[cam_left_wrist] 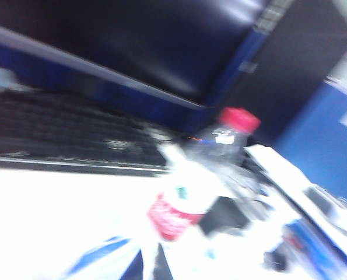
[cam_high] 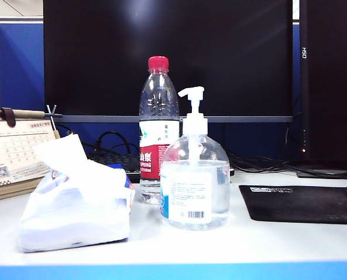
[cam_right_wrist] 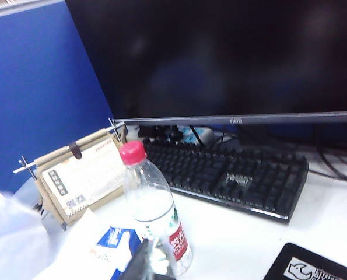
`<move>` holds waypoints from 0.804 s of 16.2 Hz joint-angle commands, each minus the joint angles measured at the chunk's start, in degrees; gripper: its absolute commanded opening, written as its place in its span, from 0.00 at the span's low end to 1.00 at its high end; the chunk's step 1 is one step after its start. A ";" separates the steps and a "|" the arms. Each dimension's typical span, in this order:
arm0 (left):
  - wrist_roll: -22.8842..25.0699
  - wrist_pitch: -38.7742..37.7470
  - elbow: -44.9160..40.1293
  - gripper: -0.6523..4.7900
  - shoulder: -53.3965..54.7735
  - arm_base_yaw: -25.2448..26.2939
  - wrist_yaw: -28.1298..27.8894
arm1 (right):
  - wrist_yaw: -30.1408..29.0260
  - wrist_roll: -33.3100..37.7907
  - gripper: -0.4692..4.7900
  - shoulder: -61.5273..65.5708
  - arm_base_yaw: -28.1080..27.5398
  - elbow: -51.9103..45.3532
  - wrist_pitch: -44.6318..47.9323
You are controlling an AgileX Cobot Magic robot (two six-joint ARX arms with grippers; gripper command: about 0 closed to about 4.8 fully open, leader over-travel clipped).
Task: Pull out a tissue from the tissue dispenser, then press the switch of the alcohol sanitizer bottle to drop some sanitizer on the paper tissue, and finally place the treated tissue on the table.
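The white tissue dispenser point(cam_high: 74, 213) lies on the table point(cam_high: 249, 239) at the front left, with a tissue point(cam_high: 62, 153) sticking up from its top. To its right stands the alcohol sanitizer bottle point(cam_high: 195, 189), its white pump switch point(cam_high: 192, 96) pointing left. Neither gripper shows in the exterior view. In the blurred left wrist view, my left gripper point(cam_left_wrist: 148, 268) shows only as dark tips held together, shut, above the blue-printed dispenser point(cam_left_wrist: 103, 259). My right gripper point(cam_right_wrist: 143, 256) is a dark shut tip over the dispenser point(cam_right_wrist: 116, 244), holding nothing.
A red-capped water bottle point(cam_high: 158, 134) stands just behind the sanitizer bottle. A desk calendar point(cam_high: 16, 154) sits at the back left and a black mouse pad point(cam_high: 301, 203) at the right. A keyboard point(cam_right_wrist: 231, 175) lies under the dark monitor point(cam_high: 167, 52).
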 commanded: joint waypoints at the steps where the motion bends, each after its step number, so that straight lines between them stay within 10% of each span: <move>1: 13.60 -14.93 -0.55 0.11 0.02 -1.79 -6.95 | -0.15 -0.44 0.08 -0.57 0.04 0.26 -3.76; 6: 28.44 -32.57 -0.94 0.11 0.04 -5.60 -13.27 | -0.07 -1.07 0.08 -0.68 0.04 0.26 -4.92; 13: 31.02 -33.07 -2.78 0.14 0.09 -5.57 -20.85 | -0.07 -2.14 0.08 -0.74 0.07 0.26 -6.12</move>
